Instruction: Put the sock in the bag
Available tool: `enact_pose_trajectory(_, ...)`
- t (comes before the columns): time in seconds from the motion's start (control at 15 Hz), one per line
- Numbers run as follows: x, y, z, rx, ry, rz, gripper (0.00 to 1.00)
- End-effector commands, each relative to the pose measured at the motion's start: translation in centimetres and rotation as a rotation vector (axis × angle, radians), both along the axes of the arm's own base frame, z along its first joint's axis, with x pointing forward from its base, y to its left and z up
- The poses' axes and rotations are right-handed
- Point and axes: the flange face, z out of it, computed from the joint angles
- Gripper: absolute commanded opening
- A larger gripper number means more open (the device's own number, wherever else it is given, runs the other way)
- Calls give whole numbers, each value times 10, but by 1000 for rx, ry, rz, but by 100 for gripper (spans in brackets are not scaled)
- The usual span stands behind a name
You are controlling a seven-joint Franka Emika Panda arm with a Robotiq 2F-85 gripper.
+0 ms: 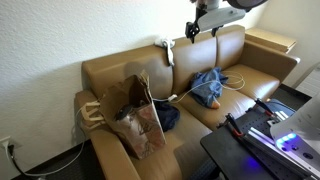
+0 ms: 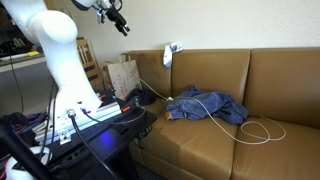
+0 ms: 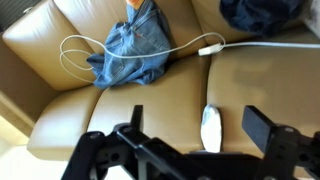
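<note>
Brown leather sofa (image 1: pixel 250 72) against a plain pale wall, a Panda arm working above it. Reading left to right in an exterior view, the bag (image 1: pixel 135 112), crumpled brown paper with its mouth facing up, stands on the seat at the sofa's 9 o'clock end. A dark blue bundle (image 1: pixel 170 118) lies just beside it. The sock (image 1: pixel 166 50), small and white, sits on top of the backrest at 12 o'clock from that bundle. A denim garment (image 1: pixel 208 88) and a looping white cable (image 1: pixel 236 82) occupy the middle seat.

The gripper (image 1: pixel 195 30) hangs in the air at 2 o'clock from the sock in one exterior view, well clear of the leather. Its fingers (image 3: pixel 258 125) are spread wide in the wrist view and carry nothing.

The sock looks light, limp and soft, so it will likely fold and dangle once lifted. Smooth leather may also let it slide under a glancing touch. A pinch across its middle, straight down onto the backrest's crest, seems the surest hold.

Only the wrist view shows the sock (image 3: pixel 210 128) lying between the fingers, nearer the one at 3 o'clock. It shows only an edge of the bag. Both exterior views show the bag (image 2: pixel 122 75) and the height between the gripper (image 2: pixel 122 22) and the backrest, and the sock (image 2: pixel 170 52) is plain to see.
</note>
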Motion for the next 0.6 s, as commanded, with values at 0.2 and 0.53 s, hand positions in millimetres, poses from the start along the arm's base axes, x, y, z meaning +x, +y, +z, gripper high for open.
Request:
enact_pose_trajectory(0.2, 68, -28, 51, 84, 50, -33, 100)
enact_pose_trajectory(0.53, 95, -54, 51, 223, 5, 150, 100)
